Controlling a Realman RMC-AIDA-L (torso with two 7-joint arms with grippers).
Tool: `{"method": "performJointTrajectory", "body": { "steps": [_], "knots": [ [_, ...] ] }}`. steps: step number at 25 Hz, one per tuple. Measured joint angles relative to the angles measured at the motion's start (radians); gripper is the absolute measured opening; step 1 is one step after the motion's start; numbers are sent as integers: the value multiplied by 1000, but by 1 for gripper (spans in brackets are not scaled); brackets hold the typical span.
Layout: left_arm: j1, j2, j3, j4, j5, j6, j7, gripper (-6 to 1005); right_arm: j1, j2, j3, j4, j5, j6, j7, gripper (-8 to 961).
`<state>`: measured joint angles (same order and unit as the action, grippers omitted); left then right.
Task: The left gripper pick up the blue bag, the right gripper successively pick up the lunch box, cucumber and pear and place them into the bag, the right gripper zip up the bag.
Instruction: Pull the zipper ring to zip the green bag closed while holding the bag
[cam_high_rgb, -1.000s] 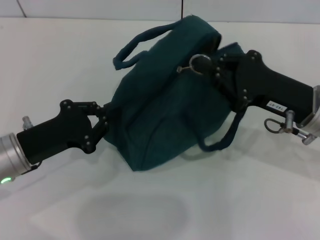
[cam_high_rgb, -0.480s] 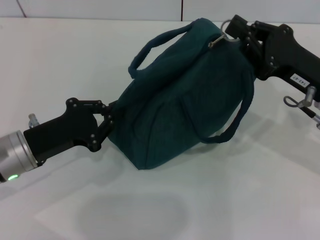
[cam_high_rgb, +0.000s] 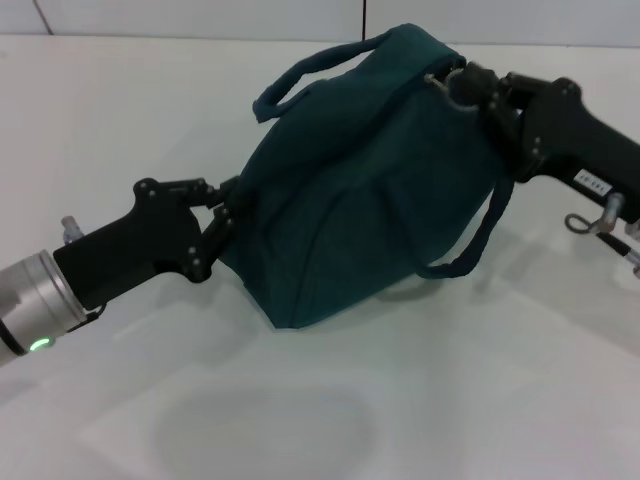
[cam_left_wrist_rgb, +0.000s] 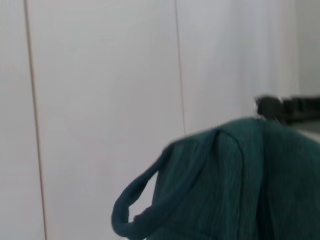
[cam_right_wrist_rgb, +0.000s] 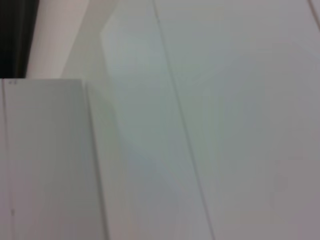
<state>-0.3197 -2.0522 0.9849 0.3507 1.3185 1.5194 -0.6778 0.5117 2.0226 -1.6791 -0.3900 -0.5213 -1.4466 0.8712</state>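
The blue bag is held up off the white table, bulging, with one handle arched above it and the other hanging down its right side. My left gripper is opening at the bag's lower left edge. At the bag's upper right end, my right gripper is shut on the metal ring of the zipper pull. The left wrist view shows the bag, a handle loop and the right gripper dark behind it. The lunch box, cucumber and pear are out of view.
The white table spreads out below and in front of the bag, with the bag's shadow on it. A pale wall runs along the back edge. The right wrist view shows only white panels.
My right gripper has pulled the zipper ring from the middle of the bag's top over to its upper right end. The bag has shifted and swung right. The left gripper has risen slightly.
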Motion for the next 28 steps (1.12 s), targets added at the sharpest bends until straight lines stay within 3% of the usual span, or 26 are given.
{"method": "performJointTrajectory", "body": {
  "steps": [9,14,20,28],
  "knots": [
    [-19,-21,-13,-1,-33,44,-50,248,3,1,-39,0,-7,6,0,9],
    [-30,-26,-14,0,-62,92,-53,474,-1,1,-39,0,-8,2,0,9],
    [-36,-29,-14,-1,-74,115,-64,607,-5,2,-39,2,-10,-2,0,9],
    [-34,-29,-13,-2,-70,114,-60,503,-6,2,-39,2,-10,-8,0,9]
  ]
}}
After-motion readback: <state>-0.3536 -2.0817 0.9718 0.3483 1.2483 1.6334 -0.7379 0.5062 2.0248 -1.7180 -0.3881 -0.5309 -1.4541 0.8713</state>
